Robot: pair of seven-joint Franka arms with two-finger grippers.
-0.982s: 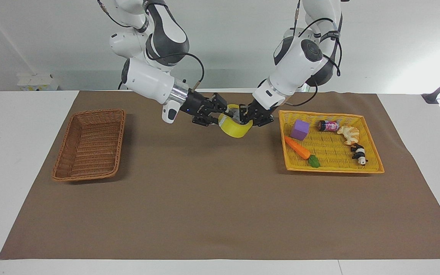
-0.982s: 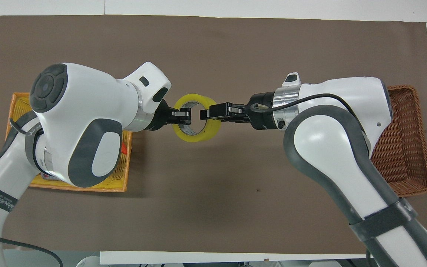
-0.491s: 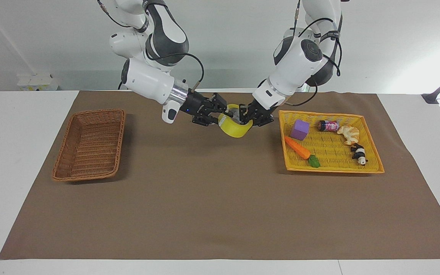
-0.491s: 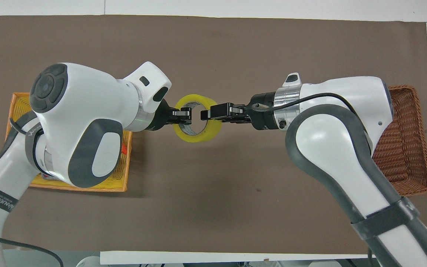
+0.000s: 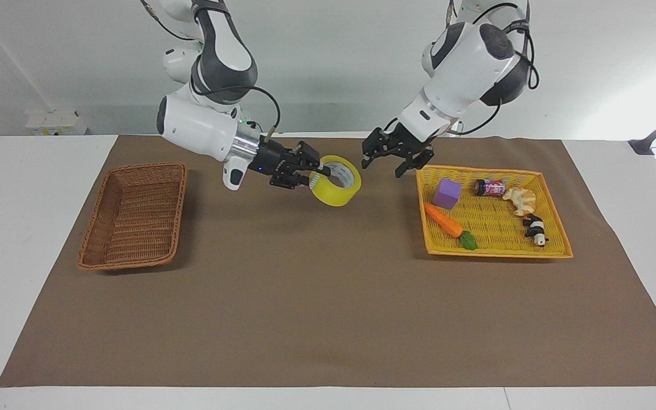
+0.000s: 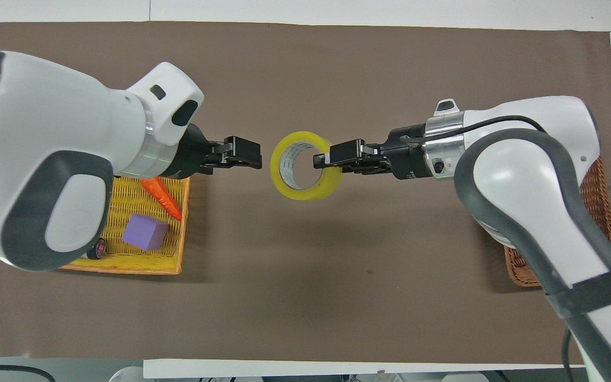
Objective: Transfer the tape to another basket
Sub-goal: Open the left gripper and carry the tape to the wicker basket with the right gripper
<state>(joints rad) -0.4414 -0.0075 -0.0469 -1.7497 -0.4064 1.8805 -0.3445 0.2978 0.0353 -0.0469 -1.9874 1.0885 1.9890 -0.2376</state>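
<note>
- My right tool (image 5: 312,172) pinches the tape (image 5: 336,188) by its wall, held in the air over the middle of the table (image 5: 328,296).
- My left tool (image 5: 396,158) is spread, holding nothing, over the mat beside the yellow tray (image 5: 493,249).
- The brown basket (image 5: 134,215) sits at the right arm's end.

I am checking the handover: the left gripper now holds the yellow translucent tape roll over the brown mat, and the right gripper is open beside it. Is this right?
Not quite: the grippers are swapped. In the facing view the right gripper holds the yellow translucent tape roll over the brown mat; the left gripper is open beside it, touching nothing.
</note>
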